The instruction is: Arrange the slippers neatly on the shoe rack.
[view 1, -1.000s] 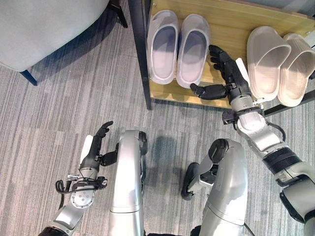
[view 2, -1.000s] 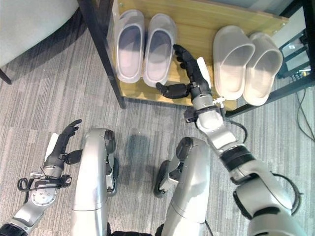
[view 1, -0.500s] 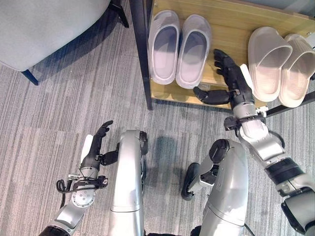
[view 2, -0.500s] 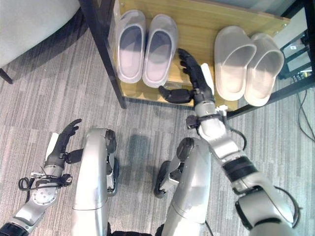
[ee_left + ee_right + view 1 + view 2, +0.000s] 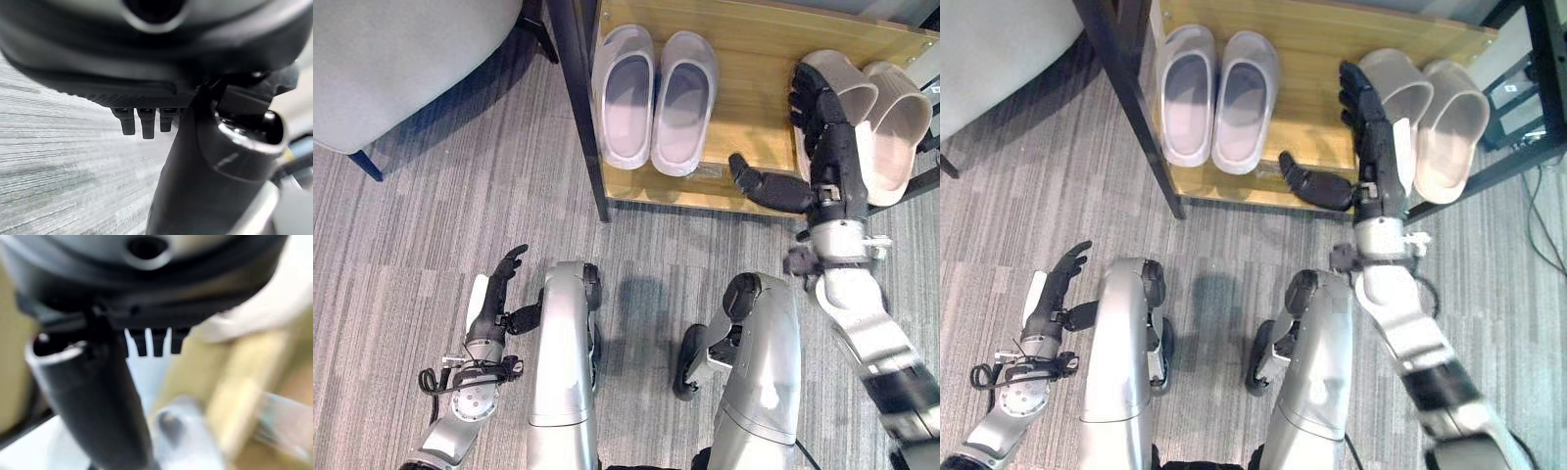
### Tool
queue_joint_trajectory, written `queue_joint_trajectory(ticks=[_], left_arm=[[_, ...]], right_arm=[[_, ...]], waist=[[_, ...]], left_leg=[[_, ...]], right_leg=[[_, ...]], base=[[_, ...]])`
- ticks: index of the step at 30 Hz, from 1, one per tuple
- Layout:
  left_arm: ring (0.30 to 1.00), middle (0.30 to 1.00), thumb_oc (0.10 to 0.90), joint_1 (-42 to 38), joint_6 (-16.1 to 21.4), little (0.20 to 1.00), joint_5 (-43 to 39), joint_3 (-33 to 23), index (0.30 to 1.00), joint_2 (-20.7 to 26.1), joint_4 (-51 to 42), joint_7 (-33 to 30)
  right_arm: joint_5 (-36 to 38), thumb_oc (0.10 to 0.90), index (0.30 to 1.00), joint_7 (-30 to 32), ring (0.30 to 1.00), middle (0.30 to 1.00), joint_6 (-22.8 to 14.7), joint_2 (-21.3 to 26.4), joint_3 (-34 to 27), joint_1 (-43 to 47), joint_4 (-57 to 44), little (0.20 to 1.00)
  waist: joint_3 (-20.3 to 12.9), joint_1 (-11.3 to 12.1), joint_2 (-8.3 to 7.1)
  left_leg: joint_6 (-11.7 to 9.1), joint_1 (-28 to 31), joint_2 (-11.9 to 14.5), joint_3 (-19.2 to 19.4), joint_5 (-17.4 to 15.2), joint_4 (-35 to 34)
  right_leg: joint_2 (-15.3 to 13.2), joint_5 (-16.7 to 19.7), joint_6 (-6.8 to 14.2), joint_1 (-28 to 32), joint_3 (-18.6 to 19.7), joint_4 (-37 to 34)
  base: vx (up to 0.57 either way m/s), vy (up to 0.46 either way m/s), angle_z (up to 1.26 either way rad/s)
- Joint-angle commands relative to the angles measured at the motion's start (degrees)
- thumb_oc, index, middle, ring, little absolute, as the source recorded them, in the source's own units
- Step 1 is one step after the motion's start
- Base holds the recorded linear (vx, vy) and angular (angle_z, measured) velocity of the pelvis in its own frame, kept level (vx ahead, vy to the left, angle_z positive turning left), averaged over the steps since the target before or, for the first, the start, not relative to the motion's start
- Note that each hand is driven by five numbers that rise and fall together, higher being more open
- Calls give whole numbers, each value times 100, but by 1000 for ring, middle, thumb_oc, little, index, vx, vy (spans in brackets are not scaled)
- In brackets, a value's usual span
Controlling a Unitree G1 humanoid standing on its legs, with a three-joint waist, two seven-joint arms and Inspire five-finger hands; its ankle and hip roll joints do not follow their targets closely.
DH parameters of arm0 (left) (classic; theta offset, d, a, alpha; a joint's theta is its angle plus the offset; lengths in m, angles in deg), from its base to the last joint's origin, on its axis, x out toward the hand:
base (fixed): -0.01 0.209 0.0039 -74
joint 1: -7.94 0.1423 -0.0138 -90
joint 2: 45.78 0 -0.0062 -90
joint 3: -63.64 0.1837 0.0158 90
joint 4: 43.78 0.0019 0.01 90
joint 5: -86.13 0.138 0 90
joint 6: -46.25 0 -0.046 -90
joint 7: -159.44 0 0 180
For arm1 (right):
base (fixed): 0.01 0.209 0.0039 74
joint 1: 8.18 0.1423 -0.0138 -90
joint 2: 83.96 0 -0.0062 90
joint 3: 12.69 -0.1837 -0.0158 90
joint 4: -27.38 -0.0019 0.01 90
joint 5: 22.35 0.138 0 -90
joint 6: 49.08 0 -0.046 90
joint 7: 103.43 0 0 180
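Right hand [image 5: 827, 147] shifted onto beige slipper [image 5: 847, 83], fingers straight, covering it partly, left hand [image 5: 494, 299] relaxed.

We stand on a grey carpet [image 5: 440, 225] with fine streaks running across it — it covers the whole floor. At the far left we see a pale grey upholstered chair [image 5: 401, 59] on dark legs, and just beside it a dark metal post [image 5: 576, 98] rises from the floor.
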Motion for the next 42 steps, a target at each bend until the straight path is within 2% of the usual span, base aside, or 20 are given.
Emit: queue_joint_trajectory(ticks=[1,8,11,12,15,16,17,18,20,21,25,27,28,31,35,36,37,40,41,42], left_arm=[[900,900,800,-98,487,900,519,30,900,-32,-819,-403],[900,900,800,38,690,900,689,-405,900,-163,-1009,-798],[900,900,800,-163,743,900,718,-494,900,-163,-918,-856],[900,900,800,-381,826,900,574,-504,900,-111,-858,-618],[900,900,800,-658,808,900,615,-562,900,2,-793,-416],[900,900,800,-934,869,900,604,-469,900,40,-678,-254],[900,900,800,-952,878,900,600,-465,900,42,-661,-254],[900,900,800,-1141,892,900,605,-239,900,13,-581,-111],[900,900,800,-1358,876,900,624,30,900,-103,-261,-30],[900,900,800,-1377,887,900,628,42,900,-109,-239,-37],[900,900,800,-1603,792,900,510,567,900,-496,320,215],[900,900,800,-1633,708,900,500,803,900,-599,540,408],[900,900,800,-1539,683,900,339,906,900,-623,651,671],[900,900,800,-1356,685,900,143,961,900,-708,888,886],[900,900,800,-1230,469,900,268,1255,900,-943,1385,1087],[900,900,800,-1188,429,900,350,1323,900,-1016,1582,1123],[900,900,800,-1183,312,900,582,1484,900,-1144,2048,1264],[900,900,800,-1083,200,900,1124,1738,900,-1163,2532,1496],[900,900,800,-1087,201,900,1126,1738,900,-1164,2535,1494],[900,900,800,-1021,160,900,1190,1721,900,-1224,2729,1553]], right_arm=[[-871,800,900,542,900,900,-376,209,-995,55,-859,900],[-1533,800,900,884,900,900,-545,-67,-2118,-1391,-1634,900],[-1271,800,900,673,900,900,-637,-456,-2061,-1830,-1708,900],[-1049,800,900,509,900,900,-694,-627,-1878,-1810,-1577,900],[-962,800,900,400,900,900,-701,-801,-1780,-1718,-1305,900],[-889,800,900,280,900,900,-707,-959,-1597,-1652,-953,900],[-884,800,900,279,900,900,-719,-957,-1596,-1635,-932,900],[-622,800,900,102,900,900,-612,-1120,-1269,-1615,-340,900],[-682,800,900,36,900,900,-509,-1105,-968,-1536,107,900],[-684,800,900,40,900,900,-513,-1102,-970,-1530,116,900],[-1595,800,900,381,900,900,-91,-1087,-434,-1374,1258,900],[-1225,800,900,215,900,900,-53,-1333,-189,-1300,1863,900],[-966,800,900,-63,900,900,-70,-1402,-13,-1395,2048,900],[-1135,800,900,-275,900,900,-21,-1418,268,-1568,2543,900],[-1178,800,900,-343,900,900,117,-1749,677,-1613,4007,900],[-1231,800,900,-329,900,900,129,-1818,756,-1640,4315,900],[-1170,800,900,-399,900,900,227,-1996,823,-1607,4992,900],[-1143,800,900,-527,900,900,297,-2155,840,-1657,5776,900],[-1143,800,900,-525,900,900,292,-2158,840,-1651,5783,900],[-1135,800,900,-551,900,900,335,-2235,830,-1656,6123,900]], waist=[[-236,155,-145],[-236,45,-128],[-236,-6,-166],[-236,-52,-229],[-236,-103,-272],[-272,-146,-167],[-264,-148,-157],[-610,-171,-59],[-843,-215,44],[-835,-216,52],[-1010,-287,118],[-1061,-334,114],[-1176,-319,41],[-1345,-308,-50],[-1570,-318,-168],[-1602,-319,-199],[-1732,-306,-234],[-1891,-291,-241],[-1885,-297,-247],[-1965,-285,-258]], left_leg=[[27,-99,-135,-402,113,-484],[13,-99,-217,-364,258,-776],[38,-99,-225,-240,425,-1310],[40,-99,-217,-82,591,-1837],[29,-99,-270,-17,807,-2319],[15,-99,-289,-55,993,-2591],[17,-99,-296,-64,1026,-2617],[28,-98,-274,-112,1123,-2925],[66,59,-202,-105,1266,-3369],[69,72,-207,-107,1298,-3403],[51,1086,-32,-38,1581,-4619],[20,1612,34,-20,1724,-5161],[-14,1979,91,-33,1814,-5557],[-56,2449,171,-81,1880,-5999],[-88,3599,224,45,2030,-6959],[-96,4056,217,87,2123,-7361],[-58,4753,163,179,2435,-8096],[-76,5797,109,271,2614,-8942],[-76,5826,101,270,2675,-9014],[-119,6224,81,318,2810,-9366]], right_leg=[[54,134,-82,-127,433,-270],[67,245,-82,-127,425,-553],[134,418,-44,-127,402,-1014],[262,584,8,-127,470,-1435],[325,759,-1,-123,472,-1832],[314,875,43,-11,303,-2205],[308,901,36,-1,287,-2235],[276,975,54,78,174,-2636],[216,1118,86,273,7,-3165],[212,1146,80,290,-4,-3200],[157,1401,172,1307,-231,-4494],[175,1491,205,1831,-318,-5046],[183,1543,210,2204,-450,-5460],[229,1619,210,2706,-589,-5978],[344,1931,322,3841,-812,-7139],[389,2090,379,4260,-855,-7518],[411,2443,447,4891,-958,-8154],[443,2642,556,5948,-946,-8975],[442,2693,551,5976,-956,-9041],[476,2853,614,6381,-968,-9404]], base=[[0,0,0],[-3,-5,0],[-30,-24,-2],[-68,-29,-5],[-99,11,-6],[-50,38,-8],[-14,85,-7],[7,48,-2],[-6,109,3],[-18,110,4],[-25,38,-2],[0,7,-6],[84,-40,-1],[80,-42,4],[104,-19,1],[148,22,5],[181,33,7],[218,18,-4],[168,-3,-14],[162,-10,-7]])
